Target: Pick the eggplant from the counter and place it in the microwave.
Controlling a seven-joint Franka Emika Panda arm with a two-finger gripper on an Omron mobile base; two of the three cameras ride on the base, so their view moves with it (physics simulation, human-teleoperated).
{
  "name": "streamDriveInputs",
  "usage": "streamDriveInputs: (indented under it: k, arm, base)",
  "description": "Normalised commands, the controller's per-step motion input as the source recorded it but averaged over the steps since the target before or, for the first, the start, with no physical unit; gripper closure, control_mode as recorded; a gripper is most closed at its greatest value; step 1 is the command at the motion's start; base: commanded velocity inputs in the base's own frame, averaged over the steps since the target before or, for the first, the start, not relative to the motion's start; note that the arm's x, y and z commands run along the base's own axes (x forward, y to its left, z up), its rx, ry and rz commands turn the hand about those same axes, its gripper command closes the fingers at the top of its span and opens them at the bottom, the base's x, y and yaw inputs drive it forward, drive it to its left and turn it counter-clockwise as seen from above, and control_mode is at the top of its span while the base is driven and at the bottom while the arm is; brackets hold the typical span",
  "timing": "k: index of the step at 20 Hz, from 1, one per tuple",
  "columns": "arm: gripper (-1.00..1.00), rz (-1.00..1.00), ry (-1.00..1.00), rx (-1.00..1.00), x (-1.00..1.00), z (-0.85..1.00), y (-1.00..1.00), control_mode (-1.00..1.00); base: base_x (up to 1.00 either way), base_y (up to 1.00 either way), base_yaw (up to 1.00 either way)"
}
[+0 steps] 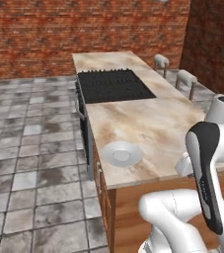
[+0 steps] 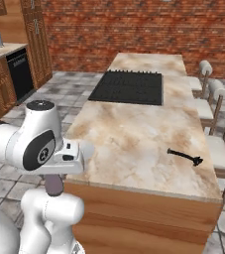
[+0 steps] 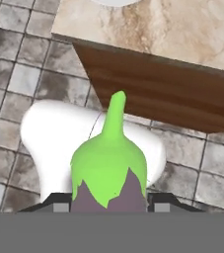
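- Gripping the eggplant [image 3: 109,170], the gripper [image 3: 108,205] has its two dark fingertips clamped on the purple body, one on each side, with the green cap and stem pointing away from the hand.
- Hand view: the eggplant hangs over the tiled floor [image 3: 15,74], off the counter [image 3: 182,29], whose wooden side panel and marbled edge lie beyond the stem.
- Judged step: carrying to the microwave; picking looks done, placing not begun.
- No microwave is visible from here, so the base probably has to drive or turn before the arm can reach in.
- Left base view: a white plate [image 1: 121,154] sits near the counter's near corner, with the cooktop [image 1: 114,85] further back. Swing wide of that corner and of the plate.
- Right base view: a thin dark item [image 2: 185,156] lies on the counter's right side; I cannot tell what it is.
- Advice: keep the clamp firm, since the skin looks smooth and the grip sits low on the body; move slowly, keep the stem forward, and enter the opening level.
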Motion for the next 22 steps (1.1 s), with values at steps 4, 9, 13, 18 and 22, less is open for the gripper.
streamDriveInputs:
  k: [4,9,13,18,22]
  arm:
    - [1.00,0.00,0.00,0.00,0.00,0.00,0.00,1.00]
    - [1.00,0.00,0.00,0.00,0.00,0.00,0.00,1.00]
    - [1.00,0.00,0.00,0.00,0.00,0.00,0.00,1.00]
    - [1.00,0.00,0.00,0.00,0.00,0.00,0.00,1.00]
    - [1.00,0.00,0.00,0.00,0.00,0.00,0.00,1.00]
  base:
    - [-0.74,0.00,-0.65]
    - [-0.09,0.01,-0.82]
    - [-0.01,0.02,-0.88]
    - [0.00,0.15,-0.97]
    - [0.00,0.16,-0.98]
